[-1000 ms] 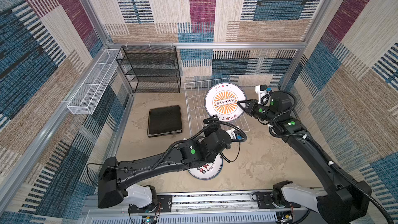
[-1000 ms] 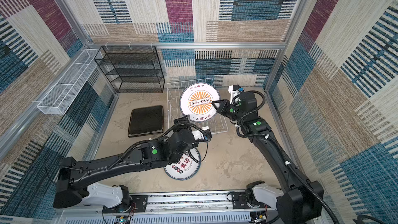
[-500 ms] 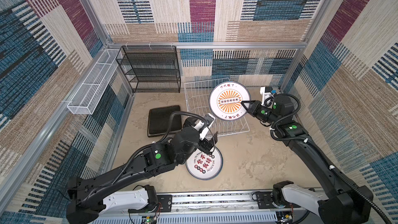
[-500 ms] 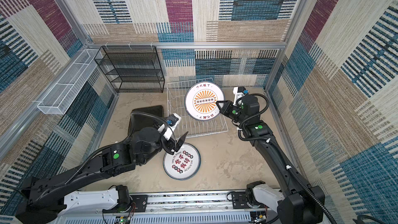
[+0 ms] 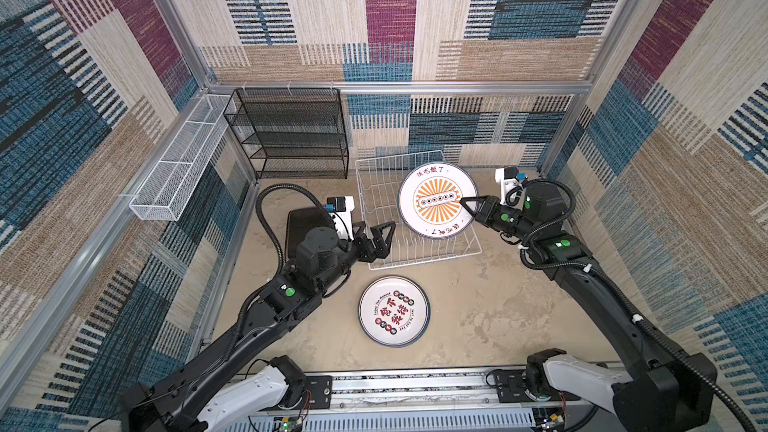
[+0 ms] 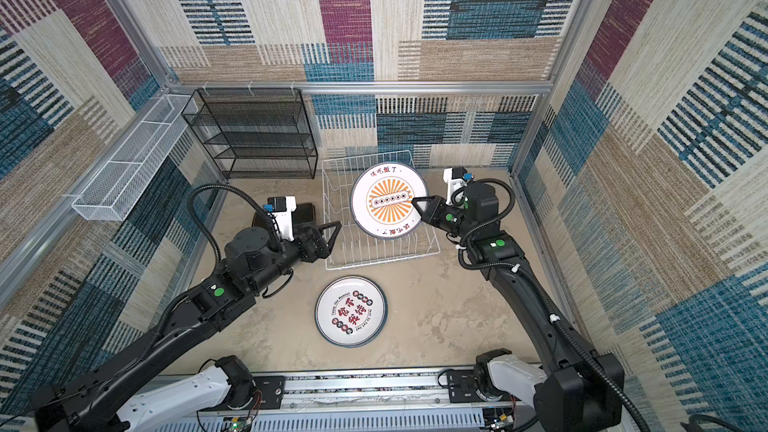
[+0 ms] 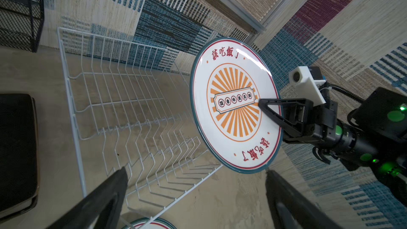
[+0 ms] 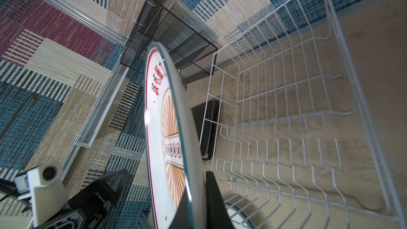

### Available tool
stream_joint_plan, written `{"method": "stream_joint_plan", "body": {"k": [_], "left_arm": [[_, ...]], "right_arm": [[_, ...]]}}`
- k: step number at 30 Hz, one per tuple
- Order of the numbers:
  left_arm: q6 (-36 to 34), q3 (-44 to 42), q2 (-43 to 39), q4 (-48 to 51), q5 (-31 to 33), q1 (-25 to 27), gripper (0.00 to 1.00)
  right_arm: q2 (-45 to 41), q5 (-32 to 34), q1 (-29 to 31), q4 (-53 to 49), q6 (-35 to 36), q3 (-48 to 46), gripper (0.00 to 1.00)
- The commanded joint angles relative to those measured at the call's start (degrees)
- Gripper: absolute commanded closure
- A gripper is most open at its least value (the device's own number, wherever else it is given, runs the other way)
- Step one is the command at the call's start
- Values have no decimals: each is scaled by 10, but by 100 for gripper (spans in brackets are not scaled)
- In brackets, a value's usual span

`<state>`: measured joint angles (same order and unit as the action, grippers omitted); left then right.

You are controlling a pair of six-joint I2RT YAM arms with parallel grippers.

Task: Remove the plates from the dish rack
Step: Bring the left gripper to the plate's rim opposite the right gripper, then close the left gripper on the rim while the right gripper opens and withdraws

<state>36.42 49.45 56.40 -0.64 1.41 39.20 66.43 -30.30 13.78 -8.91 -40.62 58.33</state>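
The white wire dish rack (image 5: 376, 184) (image 6: 338, 184) (image 7: 132, 106) (image 8: 286, 106) stands at the back middle, with no plate between its tines. My right gripper (image 5: 463, 201) (image 6: 415, 201) (image 7: 261, 102) (image 8: 196, 186) is shut on the rim of a round plate with an orange sunburst (image 5: 436, 201) (image 6: 388, 201) (image 7: 235, 106) (image 8: 167, 128), held upright over the rack's right part. Another round plate (image 5: 393, 311) (image 6: 351, 311) lies flat in front of the rack. Black-backed square plates (image 5: 297, 226) (image 7: 17, 150) (image 8: 209, 128) lie stacked left of the rack. My left gripper (image 5: 376, 228) (image 6: 326, 234) (image 7: 196, 172) is open and holds nothing, at the rack's front left corner.
A black mesh shelf unit (image 5: 291, 135) stands against the back wall, left of the rack. A long white mesh basket (image 5: 178, 160) hangs on the left wall. Patterned walls close in three sides, and a metal rail (image 5: 395, 388) runs along the front.
My left arm has swung to the rack's front left corner, still open. The right gripper keeps its plate in about the same place.
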Motion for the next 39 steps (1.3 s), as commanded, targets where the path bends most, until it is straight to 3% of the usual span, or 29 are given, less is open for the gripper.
{"method": "stream_joint_plan", "body": {"k": [1,10,12,17,25,28,32,39], "left_arm": [[89,-4,44,-100,-110,-29,1],[155,57,199,-208,-248,-66,16],[162,72,224,-222,-269,-66,25],[184,93,263,-233,-305,-67,59],[193,74,251,-232,-311,-71,88],[193,66,239,-223,-309,-74,100],[190,52,217,-209,-299,-78,100],[175,38,157,-147,-277,-88,100]], "right_arm": [[12,-53,0,22,14,15,100],[36,-104,0,10,29,29,100],[40,-114,0,10,29,29,100],[47,-119,0,7,30,29,100],[53,-125,-1,9,31,28,100],[54,-126,0,10,32,28,94],[49,-121,0,13,37,22,79],[7,-74,-1,12,90,15,44]]}}
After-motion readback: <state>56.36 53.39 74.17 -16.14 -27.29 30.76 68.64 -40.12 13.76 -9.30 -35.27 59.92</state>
